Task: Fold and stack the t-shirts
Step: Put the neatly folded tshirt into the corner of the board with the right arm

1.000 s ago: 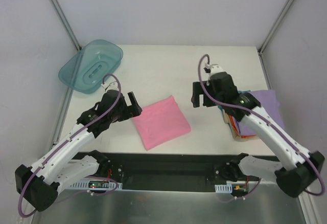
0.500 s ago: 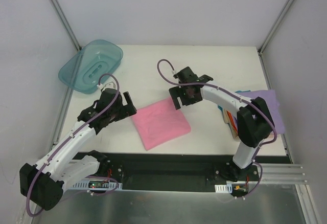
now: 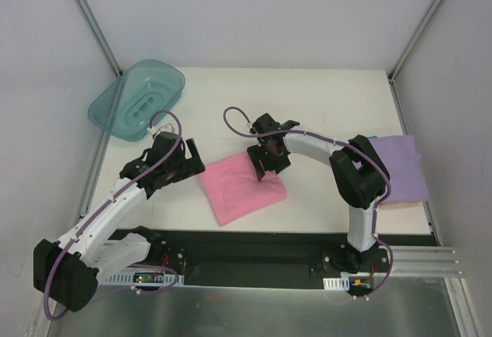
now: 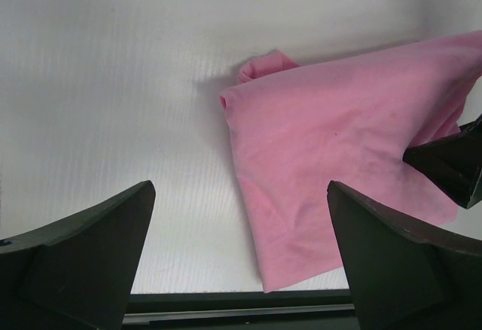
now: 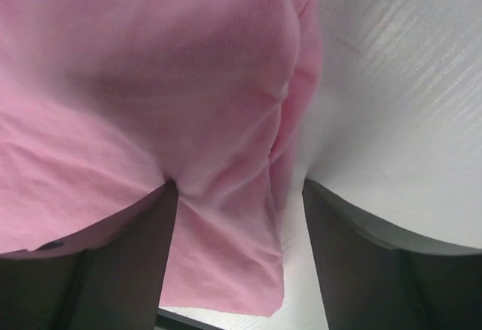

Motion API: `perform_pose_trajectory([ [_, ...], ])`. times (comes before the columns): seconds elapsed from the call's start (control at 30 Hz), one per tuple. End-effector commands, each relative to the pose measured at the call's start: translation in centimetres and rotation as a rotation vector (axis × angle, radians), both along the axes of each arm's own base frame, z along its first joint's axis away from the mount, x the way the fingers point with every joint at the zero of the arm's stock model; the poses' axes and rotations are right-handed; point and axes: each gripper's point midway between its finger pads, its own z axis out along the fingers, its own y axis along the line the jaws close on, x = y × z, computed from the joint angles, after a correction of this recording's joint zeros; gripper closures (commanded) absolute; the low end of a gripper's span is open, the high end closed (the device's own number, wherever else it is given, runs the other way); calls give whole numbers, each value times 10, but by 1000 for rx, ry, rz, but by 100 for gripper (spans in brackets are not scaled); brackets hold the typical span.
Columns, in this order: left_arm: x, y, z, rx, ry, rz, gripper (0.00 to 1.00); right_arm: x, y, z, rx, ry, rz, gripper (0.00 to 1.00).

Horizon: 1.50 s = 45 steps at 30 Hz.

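The right arm folds back at its elbow and stretches leftward across the white table (image 3: 307,98), its right gripper (image 3: 265,161) tipped down onto the far right edge of the folded pink t-shirt (image 3: 237,189). The wrist view shows its jaws spread, one finger (image 5: 98,270) on the cloth and the other (image 5: 361,270) on bare table, the shirt's edge between them. The left arm reaches diagonally from its base, its left gripper (image 3: 192,156) just beside the shirt's left edge, jaws wide apart and clear of the cloth. The pink shirt lies mid-table near the front edge. At the right edge sits a stack topped by a lavender t-shirt (image 3: 403,168); a teal tub (image 3: 138,100) stands far left.
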Motion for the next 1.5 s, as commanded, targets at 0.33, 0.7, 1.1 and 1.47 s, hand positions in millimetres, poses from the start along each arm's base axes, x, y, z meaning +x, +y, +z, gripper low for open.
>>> perform_pose_trajectory([
  [0.33, -1, 7, -15, 18, 53, 16, 1, -21, 6, -23, 3, -13, -22, 77],
  [0.7, -4, 14, -28, 22, 101, 48, 1, -49, -85, 7, -271, -114, -73, 99],
  [1.1, -5, 15, -30, 13, 110, 52, 0, -20, -191, 107, -770, -503, -151, 99],
  [1.47, -5, 19, -30, 16, 105, 65, 1, -7, -237, 206, -1165, -725, -186, 99],
])
